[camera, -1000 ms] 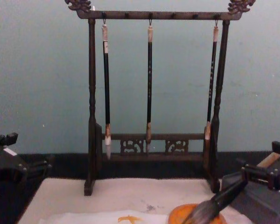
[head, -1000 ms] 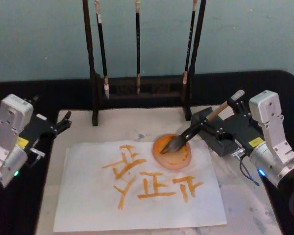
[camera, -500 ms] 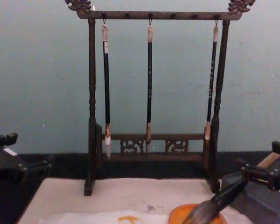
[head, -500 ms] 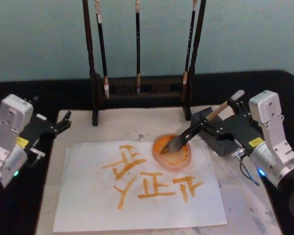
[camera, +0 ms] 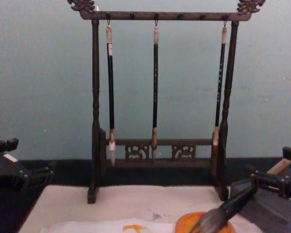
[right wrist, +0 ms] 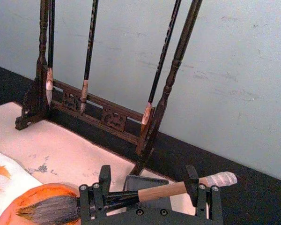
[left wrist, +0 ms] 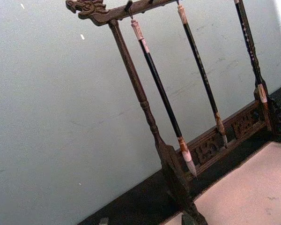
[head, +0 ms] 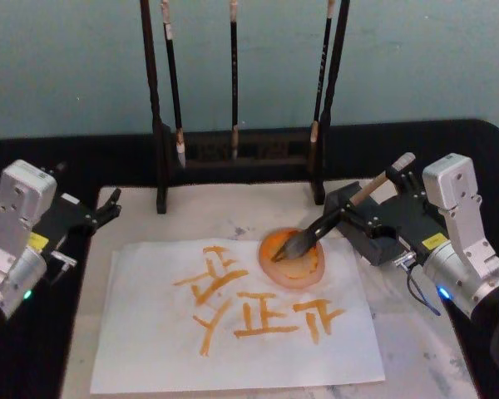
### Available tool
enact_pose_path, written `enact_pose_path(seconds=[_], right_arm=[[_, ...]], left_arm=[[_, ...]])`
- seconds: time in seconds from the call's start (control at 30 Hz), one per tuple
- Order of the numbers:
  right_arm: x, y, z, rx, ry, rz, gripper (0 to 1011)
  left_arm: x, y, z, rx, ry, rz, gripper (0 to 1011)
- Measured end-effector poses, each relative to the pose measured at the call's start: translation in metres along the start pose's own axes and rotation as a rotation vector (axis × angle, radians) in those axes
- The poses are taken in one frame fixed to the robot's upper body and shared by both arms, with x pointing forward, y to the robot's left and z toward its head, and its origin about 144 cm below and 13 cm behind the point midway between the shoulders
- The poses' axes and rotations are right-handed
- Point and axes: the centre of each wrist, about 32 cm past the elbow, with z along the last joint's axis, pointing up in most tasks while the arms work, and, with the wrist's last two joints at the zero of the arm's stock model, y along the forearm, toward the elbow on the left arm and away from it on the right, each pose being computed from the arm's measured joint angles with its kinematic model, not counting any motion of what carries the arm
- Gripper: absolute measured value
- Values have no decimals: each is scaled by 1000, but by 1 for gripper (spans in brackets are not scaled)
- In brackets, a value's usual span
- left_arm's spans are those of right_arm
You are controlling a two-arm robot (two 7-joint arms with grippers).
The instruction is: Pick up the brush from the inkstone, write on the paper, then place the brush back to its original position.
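The right gripper was open and empty; the brush (head: 337, 219) lay slanted, bristles resting in the orange inkstone (head: 293, 258) at the paper's (head: 233, 324) upper right corner. The left gripper (head: 108, 205) sat parked at the mat's left edge; its finger state could not be determined. Risk noted: at this slant the brush could roll off and smear the written characters.

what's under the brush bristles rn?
The brush, lying free of the right gripper, has its bristles over the round orange inkstone, which sits on the paper. Contact is hidden beneath the bristles.
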Motion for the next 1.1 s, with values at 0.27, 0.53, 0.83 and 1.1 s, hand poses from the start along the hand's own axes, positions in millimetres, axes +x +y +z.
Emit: enact_pose_path(seconds=[0.27,0.53,0.83,1.1], right_arm=[[0,0,0,0,0,0,1000],[0,0,0,0,0,0,1000],[0,0,0,0,0,0,1000],[0,0,0,0,0,0,1000]], left_arm=[[0,0,0,0,0,0,1010],[0,0,0,0,0,0,1010],[0,0,0,0,0,0,1010],[0,0,0,0,0,0,1009]])
